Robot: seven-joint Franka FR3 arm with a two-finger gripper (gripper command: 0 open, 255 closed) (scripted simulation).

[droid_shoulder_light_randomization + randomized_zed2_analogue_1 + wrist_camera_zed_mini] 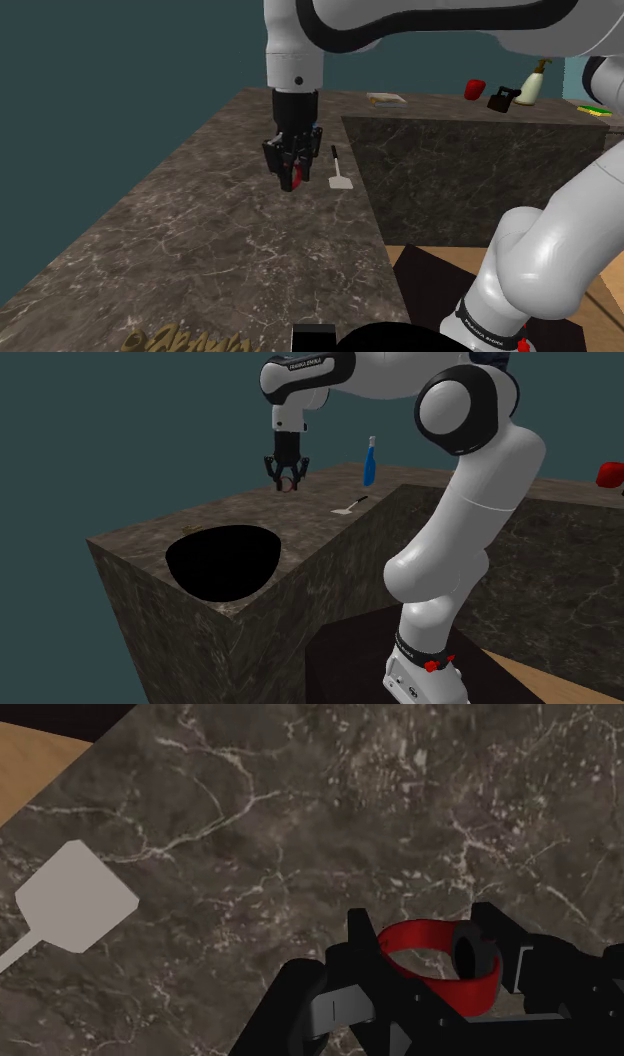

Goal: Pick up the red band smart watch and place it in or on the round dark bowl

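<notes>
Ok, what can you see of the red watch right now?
The watch has a glossy red band curled into a loop, with a round dark face on one side. It sits clasped between the two black fingers of the claw, which alone touches it, and it appears to be held above the dark marbled counter.

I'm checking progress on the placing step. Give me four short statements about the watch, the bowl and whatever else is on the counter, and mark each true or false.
1. The gripper is shut on the red-banded watch. True.
2. The watch lies in the dark bowl. False: it is clasped between the fingers, away from the bowl.
3. A white spatula lies on the marbled counter. True.
4. The blue bottle lies flat beside the bowl. False: it stands upright, beyond the gripper in the second exterior view.
</notes>
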